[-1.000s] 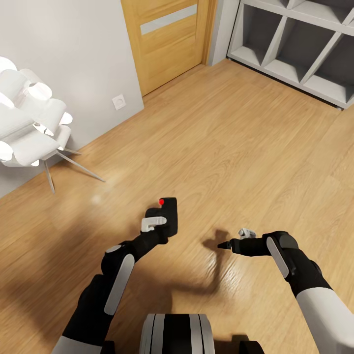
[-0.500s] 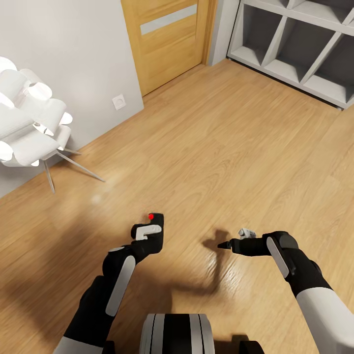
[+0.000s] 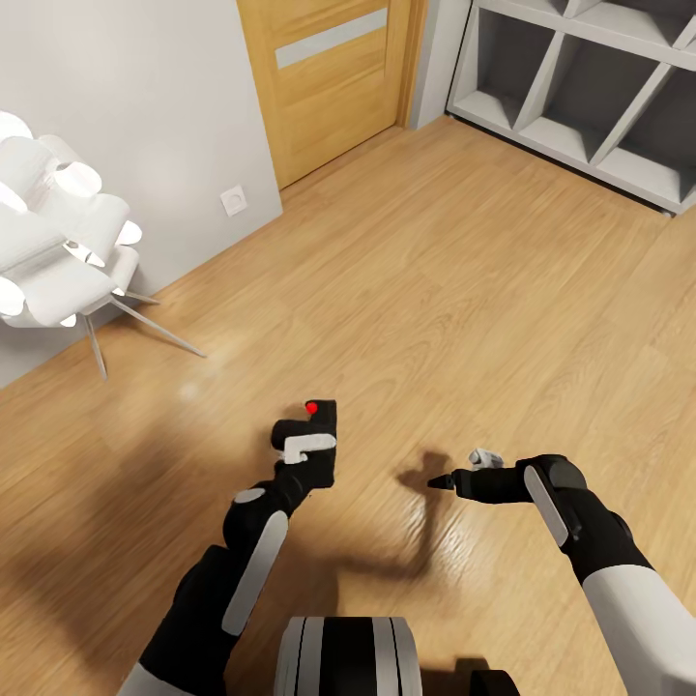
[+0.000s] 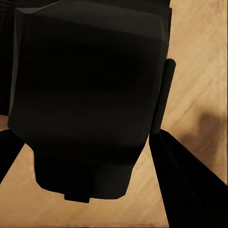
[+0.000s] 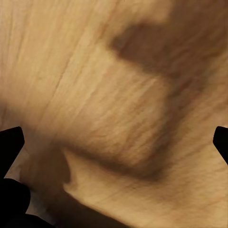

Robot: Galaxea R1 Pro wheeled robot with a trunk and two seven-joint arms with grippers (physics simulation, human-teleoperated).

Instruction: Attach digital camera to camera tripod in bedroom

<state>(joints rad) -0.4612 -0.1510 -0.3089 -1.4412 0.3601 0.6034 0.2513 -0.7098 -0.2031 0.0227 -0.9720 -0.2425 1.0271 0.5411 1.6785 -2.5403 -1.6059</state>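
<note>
The digital camera (image 3: 322, 426), black with a red round button on top, hangs above the wood floor in front of my base, with my left gripper (image 3: 307, 450) shut on it. Seen from the left wrist, the camera's dark body (image 4: 90, 95) sits between the two black fingers (image 4: 183, 183). My right gripper (image 3: 452, 478) hovers over the floor to the right, open, with nothing but planks between its fingertips (image 5: 10, 138). The camera tripod is out of view.
A white sculpted object on thin metal legs (image 3: 58, 251) stands by the grey wall at left. A wooden door (image 3: 329, 77) is ahead, and grey open shelving (image 3: 590, 97) at the back right. Light plank floor (image 3: 435, 290) spreads between them.
My left arm pulled the camera back and to the left, then pushed it forward a little again. The right arm and the view have not moved.
</note>
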